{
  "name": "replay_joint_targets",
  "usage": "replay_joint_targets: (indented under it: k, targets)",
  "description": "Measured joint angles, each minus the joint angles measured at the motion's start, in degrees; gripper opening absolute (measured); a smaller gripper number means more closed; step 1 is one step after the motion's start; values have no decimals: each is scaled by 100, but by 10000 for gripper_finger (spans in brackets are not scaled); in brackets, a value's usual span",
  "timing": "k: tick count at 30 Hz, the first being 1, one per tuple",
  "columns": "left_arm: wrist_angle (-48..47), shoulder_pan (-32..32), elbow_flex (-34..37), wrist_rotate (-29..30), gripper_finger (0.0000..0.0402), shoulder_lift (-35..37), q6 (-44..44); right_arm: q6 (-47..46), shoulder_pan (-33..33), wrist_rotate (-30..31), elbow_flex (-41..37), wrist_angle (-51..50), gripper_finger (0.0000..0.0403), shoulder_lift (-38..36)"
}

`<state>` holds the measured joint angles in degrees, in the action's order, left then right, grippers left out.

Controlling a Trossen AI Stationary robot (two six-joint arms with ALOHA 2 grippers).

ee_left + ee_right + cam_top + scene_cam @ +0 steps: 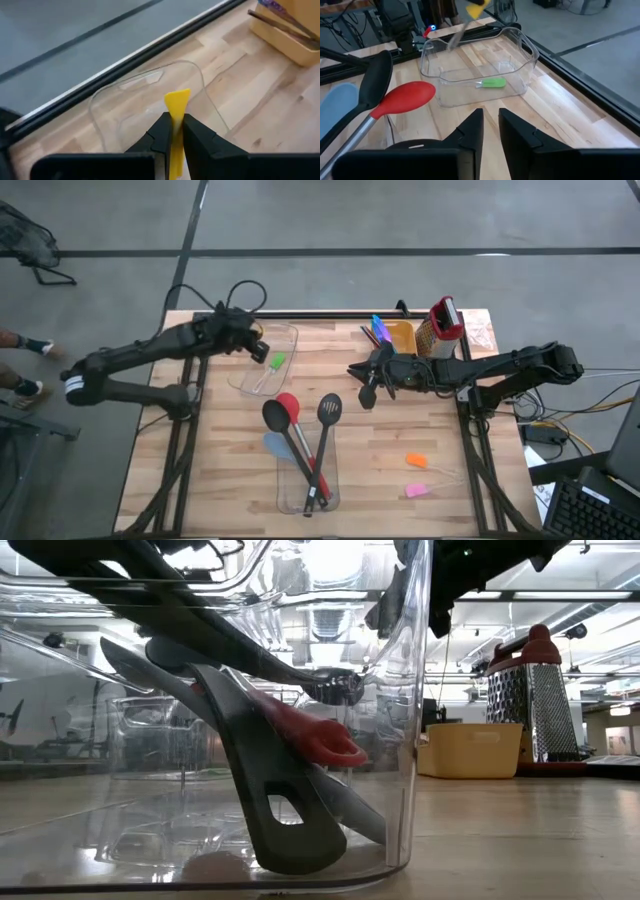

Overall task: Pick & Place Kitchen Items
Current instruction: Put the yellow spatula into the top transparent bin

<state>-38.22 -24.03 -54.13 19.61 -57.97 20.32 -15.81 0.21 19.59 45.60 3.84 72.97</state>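
Note:
My left gripper (257,348) hovers over the far clear container (285,340) and is shut on a small yellow piece (177,102). A green piece (277,361) lies on that container's floor (492,82). My right gripper (366,385) is open by a narrow gap and empty (491,131), above bare table right of the spoon heads. The near clear container (300,498) holds a red spoon (287,406), a black spoon (274,416), a light-blue spoon (276,445) and a black slotted turner (329,408), heads leaning out over its far rim. My left gripper pinches the yellow piece between its two fingers (161,131). The piece's wider end (178,96) sticks out past the fingertips. It is lifted clear above the far container (476,7). The place behind the fingertips is hidden by the fingers.
An orange chunk (417,461) and a pink chunk (417,491) lie on the table's near right. A yellow bin (402,337) with thin sticks (378,330) and a red-topped grater (445,320) stand at the far right. A person's feet show left of the table.

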Motion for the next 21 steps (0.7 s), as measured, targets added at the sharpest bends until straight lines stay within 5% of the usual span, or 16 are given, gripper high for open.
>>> replay_joint_targets:
  k: [6, 21]
  targets:
    - [766, -336, 365, -687, 37, -418, -167, 41, 0, 0, 0, -1, 70, 0]
    - [798, -413, 475, -665, 64, -1421, -299, -55, 2, -13, -57, -29, 69, 0]
